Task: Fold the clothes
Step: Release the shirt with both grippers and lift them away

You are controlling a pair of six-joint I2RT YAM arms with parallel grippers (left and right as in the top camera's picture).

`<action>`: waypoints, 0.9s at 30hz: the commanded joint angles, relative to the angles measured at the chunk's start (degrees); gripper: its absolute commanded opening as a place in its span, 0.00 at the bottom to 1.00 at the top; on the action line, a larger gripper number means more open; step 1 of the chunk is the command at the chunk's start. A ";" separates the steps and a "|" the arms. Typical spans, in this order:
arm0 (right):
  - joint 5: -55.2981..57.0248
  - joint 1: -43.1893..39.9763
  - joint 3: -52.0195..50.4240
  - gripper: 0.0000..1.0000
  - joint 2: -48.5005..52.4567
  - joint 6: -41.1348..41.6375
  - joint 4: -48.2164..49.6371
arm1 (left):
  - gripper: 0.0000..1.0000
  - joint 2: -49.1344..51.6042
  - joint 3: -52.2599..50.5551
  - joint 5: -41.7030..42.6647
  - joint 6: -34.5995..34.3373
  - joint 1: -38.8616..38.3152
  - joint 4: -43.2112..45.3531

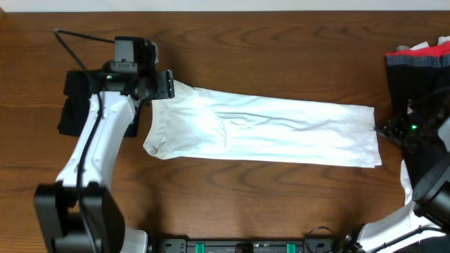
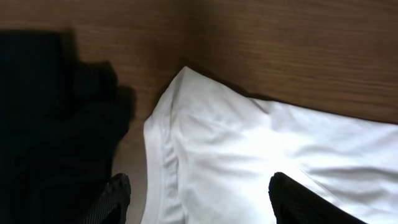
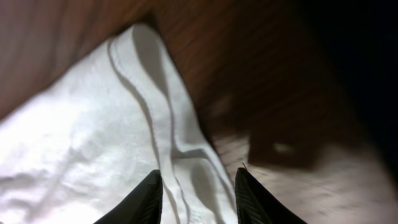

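The white T-shirt (image 1: 267, 130) lies flat on the table, folded into a long strip running left to right; its logo patch is hidden. My left gripper (image 1: 167, 84) hovers over the strip's far left corner. In the left wrist view its fingers (image 2: 199, 205) are spread wide over the white hem (image 2: 165, 155), holding nothing. My right gripper (image 1: 383, 131) is at the strip's right edge. In the right wrist view its fingers (image 3: 199, 199) are open on either side of a raised fold of the shirt's edge (image 3: 186, 155).
A black folded shirt (image 1: 70, 105) lies at the left, under my left arm, and also shows in the left wrist view (image 2: 50, 124). A pile of dark and red clothes (image 1: 422, 60) sits at the back right. The wooden table (image 1: 232, 204) shows in front of the shirt.
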 commanded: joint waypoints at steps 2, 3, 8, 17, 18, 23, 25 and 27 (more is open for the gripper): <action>2.93 2.64 -0.48 0.39 2.78 -4.02 -0.15 | 0.74 -4.72 0.63 -0.57 -0.79 0.28 -2.86; 3.34 2.89 -0.48 0.42 3.19 -4.63 -0.42 | 0.74 -5.53 0.63 -0.57 -0.76 0.28 -3.48; 6.84 3.02 -0.48 0.65 5.95 -5.70 -2.10 | 0.74 -8.74 0.63 -0.57 -0.74 0.28 -5.97; 4.50 4.59 -0.50 0.43 6.49 -6.38 -4.48 | 0.73 -9.53 0.63 -0.57 -0.76 0.13 -6.29; 4.28 4.98 -0.50 0.37 6.47 -6.32 -5.09 | 0.73 -9.53 0.63 -0.57 -0.76 0.13 -6.27; 4.31 5.92 -0.48 0.22 6.45 -6.10 -6.43 | 0.73 -9.53 0.63 -0.57 -0.76 0.13 -5.95; 4.28 5.90 -0.48 0.16 6.45 -6.08 -6.43 | 0.74 -9.53 0.63 -0.57 -0.76 0.13 -5.95; 4.28 5.84 -0.35 0.13 6.34 -6.08 -6.36 | 0.74 -9.53 0.63 -0.57 -0.76 0.13 -5.97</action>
